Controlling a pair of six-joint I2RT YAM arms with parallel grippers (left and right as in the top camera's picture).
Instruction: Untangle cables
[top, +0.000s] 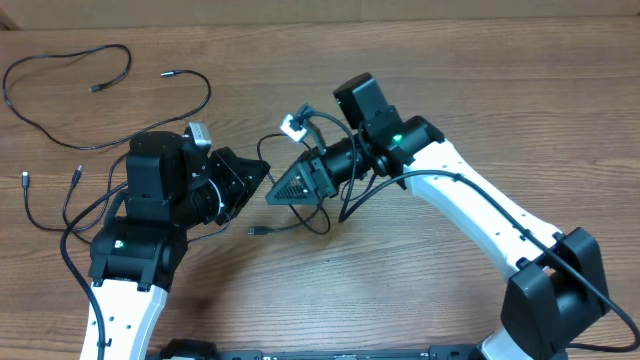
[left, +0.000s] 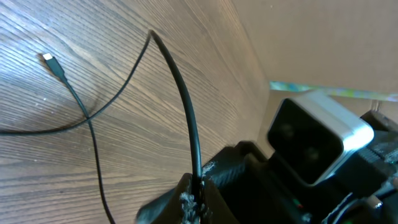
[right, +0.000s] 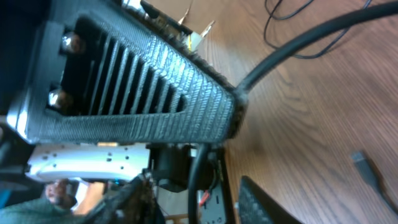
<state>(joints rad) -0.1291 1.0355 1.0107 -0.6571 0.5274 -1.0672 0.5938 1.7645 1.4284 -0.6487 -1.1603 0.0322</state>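
Roughly partway through, judging by how things lie. Spread toward the far-left corner of the surface (top: 470, 70): one long cable (top: 45, 130) in a wide open loop, crossing nothing else. Near the left edge, a second cable (top: 28, 205) with both ends showing apart, its middle hidden under the left arm, so cannot tell whether free. Near the middle, the third cable (top: 305, 228) pinched: left gripper (top: 250, 178) clenched on it, right gripper (top: 275, 195) still closing on it at the tip, the two almost touching. Toward the near edge from them, a small loop and a loose plug (top: 256, 232) lying flat. Seen from the left wrist, one crossing of strands just beside that plug end. Probably left to do: pulling that crossing open and laying this last cable apart from the others.
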